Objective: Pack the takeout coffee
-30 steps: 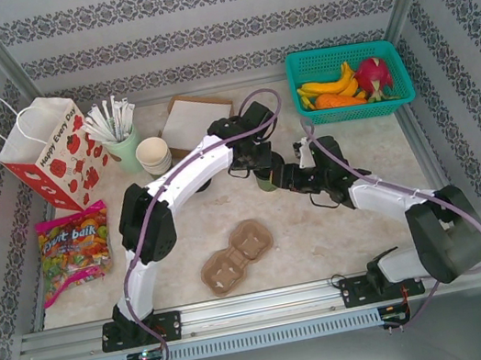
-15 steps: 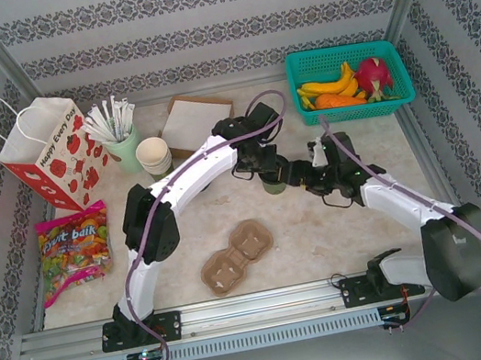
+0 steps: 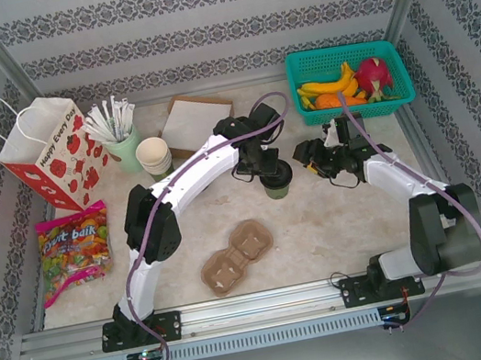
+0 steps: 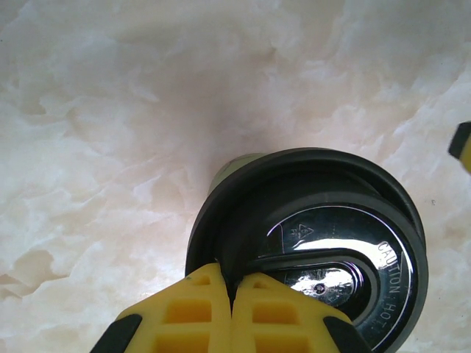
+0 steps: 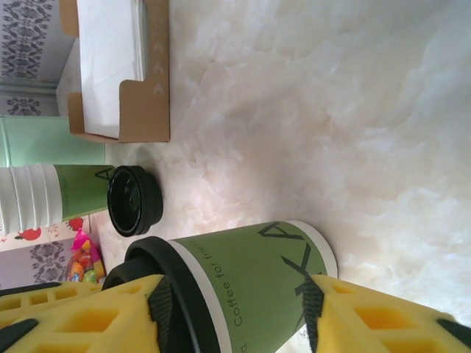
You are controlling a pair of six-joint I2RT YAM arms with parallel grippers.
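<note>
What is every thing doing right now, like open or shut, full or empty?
coffee cup: upright, black lid on
left end effector: shut, tips on that lid
right end effector: open, holding nothing
loose lid: lying on the table, off any cup
cup carrier: flat, both pockets empty
cup stack: upright, uncapped
straw cup: upright, full of wrapped straws
paper bag: standing upright
basket: holding fruit

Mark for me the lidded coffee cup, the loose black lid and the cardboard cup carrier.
lidded coffee cup (image 4: 324, 243): left wrist view, on the lid's glossy top.
loose black lid (image 5: 134, 200): right wrist view, on its centre.
cardboard cup carrier (image 3: 237, 257): top external view, between its two wells.
</note>
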